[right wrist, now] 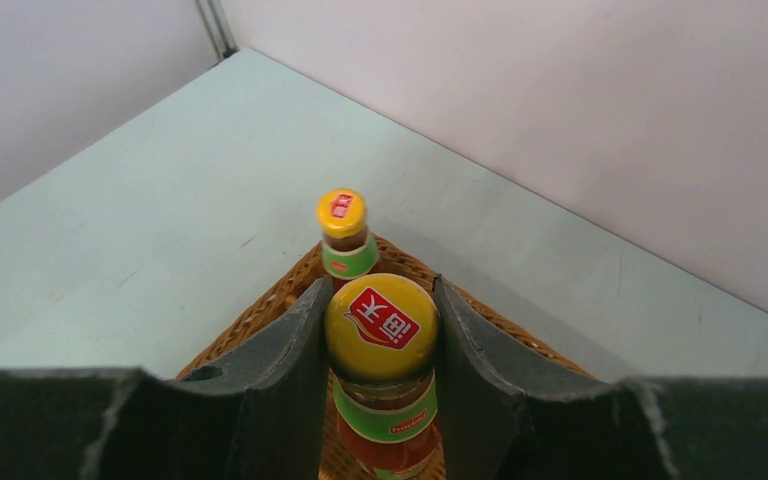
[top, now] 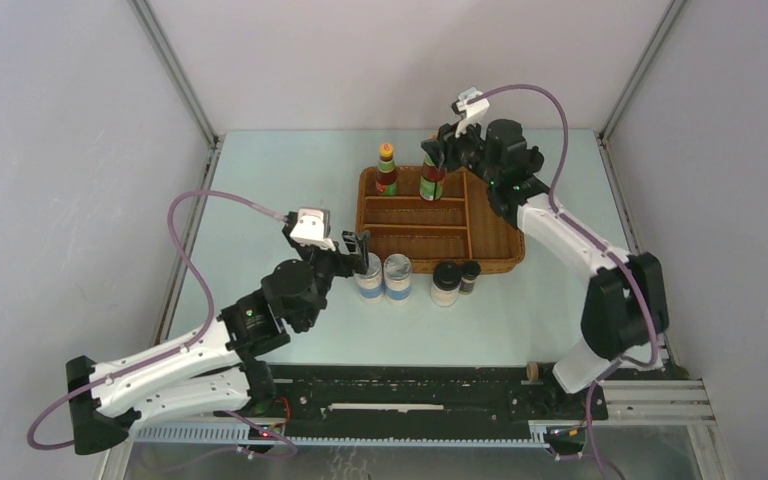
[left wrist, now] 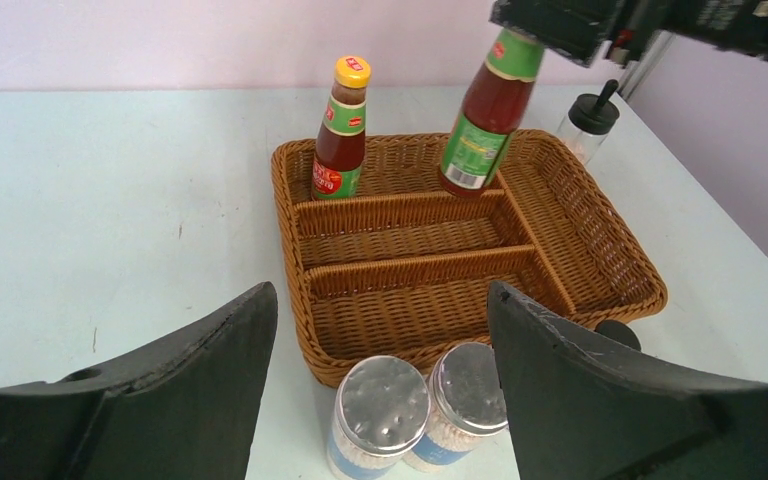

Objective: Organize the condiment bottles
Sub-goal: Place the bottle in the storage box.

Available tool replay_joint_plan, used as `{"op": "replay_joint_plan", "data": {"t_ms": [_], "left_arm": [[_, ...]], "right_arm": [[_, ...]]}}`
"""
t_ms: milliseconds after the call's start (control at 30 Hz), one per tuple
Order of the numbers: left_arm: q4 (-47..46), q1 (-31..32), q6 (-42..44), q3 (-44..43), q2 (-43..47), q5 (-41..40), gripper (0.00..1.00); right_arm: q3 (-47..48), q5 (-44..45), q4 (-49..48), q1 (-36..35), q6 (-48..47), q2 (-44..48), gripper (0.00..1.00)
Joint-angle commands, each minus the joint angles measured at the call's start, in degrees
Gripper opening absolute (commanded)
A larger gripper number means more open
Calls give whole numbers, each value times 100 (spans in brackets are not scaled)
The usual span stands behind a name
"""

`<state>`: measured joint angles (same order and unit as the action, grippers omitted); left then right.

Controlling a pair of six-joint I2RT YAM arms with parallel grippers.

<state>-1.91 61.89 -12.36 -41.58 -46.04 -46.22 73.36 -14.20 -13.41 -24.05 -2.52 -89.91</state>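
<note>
One of two condiment bottles with dark sauce and yellow caps is in the back compartment of the wicker tray [top: 492,250]. The first sauce bottle [top: 387,170] [left wrist: 343,130] [right wrist: 343,235] stands upright. My right gripper [top: 440,152] [right wrist: 381,322] is shut on the yellow cap of the second sauce bottle [top: 431,180] [left wrist: 480,125], which hangs tilted with its base above the tray. Two silver-topped shakers [top: 368,277] [top: 398,277] [left wrist: 380,412] [left wrist: 468,395] stand side by side before the tray's front rim. My left gripper [top: 361,245] [left wrist: 380,295] hangs open just above and behind them, holding nothing.
A white black-capped bottle [top: 446,283] and a tiny dark bottle [top: 470,277] stand right of the shakers, before the tray. Another black-capped bottle [left wrist: 590,120] stands behind the tray's far right corner. The tray's long compartments [left wrist: 400,240] hold nothing.
</note>
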Motion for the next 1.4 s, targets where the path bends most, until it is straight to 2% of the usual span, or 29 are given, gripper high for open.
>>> {"op": "replay_joint_plan", "data": {"t_ms": [0, 267, 500, 1367], "left_arm": [[-460, -86, 94, -101, -92, 126, 81], [-819, -146, 124, 70, -230, 180, 81], [-1091, -201, 58, 239, -367, 280, 80], [-1447, -291, 12, 613, -385, 359, 80]], "right_arm": [[788, -283, -1136, 263, 171, -485, 0], [1766, -584, -1158, 585, 114, -1558, 0], [2110, -737, -1287, 697, 85, -2118, 0], [782, -730, -2116, 779, -231, -2101, 0]]}}
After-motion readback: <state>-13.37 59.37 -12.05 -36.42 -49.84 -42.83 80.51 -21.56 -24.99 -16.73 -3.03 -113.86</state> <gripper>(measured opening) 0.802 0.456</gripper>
